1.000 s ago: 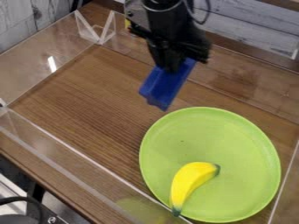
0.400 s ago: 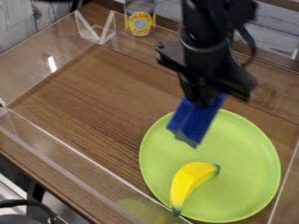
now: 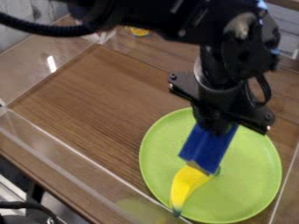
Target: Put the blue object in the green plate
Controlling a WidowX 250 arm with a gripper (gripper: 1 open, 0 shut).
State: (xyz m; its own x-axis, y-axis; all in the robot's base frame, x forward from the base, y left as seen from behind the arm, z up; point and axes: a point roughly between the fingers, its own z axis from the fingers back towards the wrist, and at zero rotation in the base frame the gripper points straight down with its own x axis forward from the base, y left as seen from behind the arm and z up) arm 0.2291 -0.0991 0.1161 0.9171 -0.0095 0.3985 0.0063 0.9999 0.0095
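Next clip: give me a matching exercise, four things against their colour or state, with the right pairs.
Things:
1. block
2. plate
3. banana
4. gripper

States:
A. lime green, lying on the table
B. yellow, lying on the plate
C. black, shut on the block
D. blue, held above the plate

Pairs: 1-D, 2-A, 3-B, 4-C

Banana (image 3: 187, 186) occupies the near-left part of the plate (image 3: 263, 175); the blue block (image 3: 211, 146) hangs directly above it. The plate's right half is free. A clear wall (image 3: 70, 166) borders the plate's left.
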